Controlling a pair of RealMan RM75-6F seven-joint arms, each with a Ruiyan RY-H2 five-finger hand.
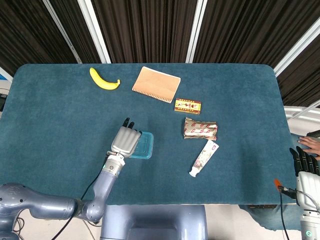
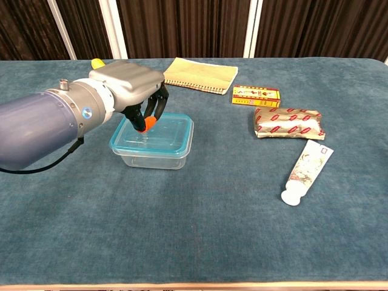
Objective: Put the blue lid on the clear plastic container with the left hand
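Blue lid (image 2: 159, 134): seated on clear plastic container (image 2: 156, 156). Left robot hand (image 2: 130, 91), nearer one, directly above the lid's left end; we judge fingers curled, grasping nothing, fingertips touching it.

Wide rounded-corner table topped with dark teal felt cloth (image 1: 55, 115). Behind it, dark brown pleated curtain (image 1: 145, 30) split by slanted white metal posts (image 1: 94, 30). Lighting even, soft.

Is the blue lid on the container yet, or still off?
On. In the chest view the blue lid lies flat across the clear container, with the left hand over its far-left part. Whether it is snapped shut cannot be told.
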